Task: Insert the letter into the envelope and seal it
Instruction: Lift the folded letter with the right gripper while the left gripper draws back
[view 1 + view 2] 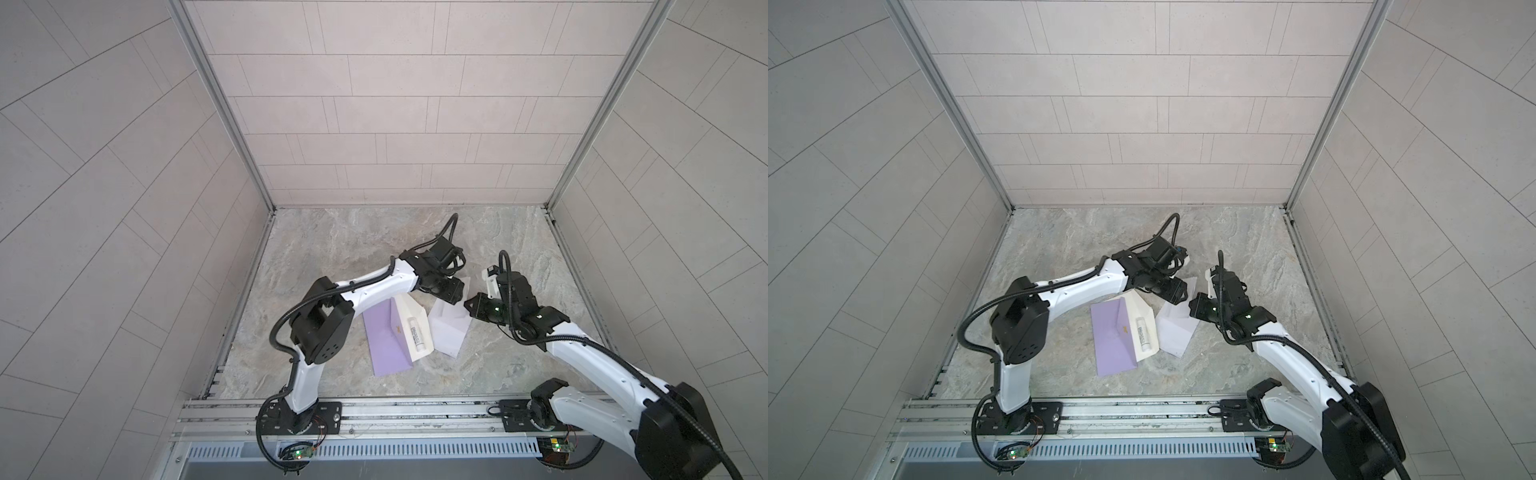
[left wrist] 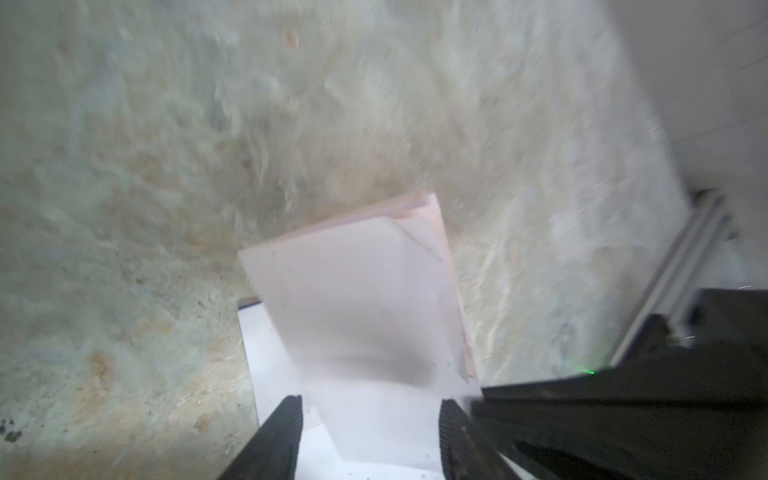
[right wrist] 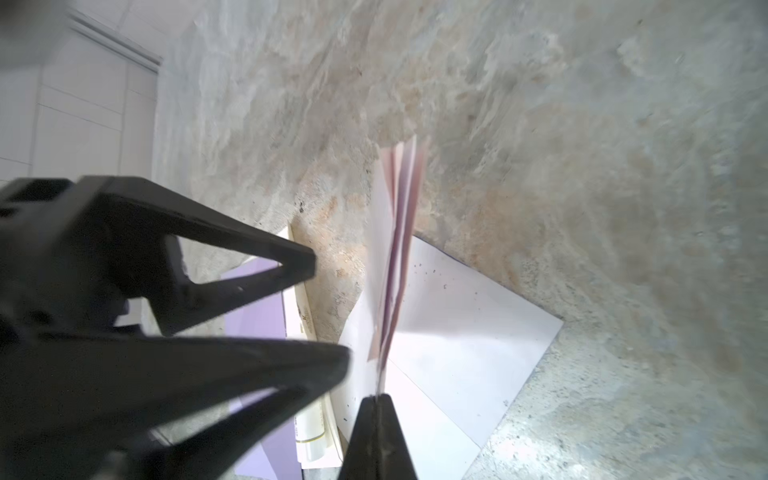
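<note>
Right claw (image 3: 376, 401) is clenched on one end of the folded letter (image 3: 392, 249), holding it on edge above the surface (image 1: 332, 249), about mid-surface and a bit toward the right edge. Left claw (image 2: 370, 415) is released, fingers (image 2: 282, 428) spread either side of the letter. I can't make out any contact.

Purple envelope (image 1: 384, 340) lies flat, mid-surface toward the front edge, on the left-arm side of both claws. Its long axis runs roughly front-to-back, slightly skewed. The flap (image 1: 409, 318) is folded out toward the right arm, so the mouth faces the letter. A glue stick (image 1: 417, 334) lies on the flap, parallel to that axis. A loose white sheet (image 1: 451, 332) lies flat between the envelope and the right claw.

My read:
- The right arm has the letter but the left claw is nearer the mouth.
- The letter must be laid flat, long edge parallel to the fold line, then slid leftward and slightly frontward.
- The glue stick sits right in that path and will likely get shoved.
- The left claw is free to pin the envelope.
</note>
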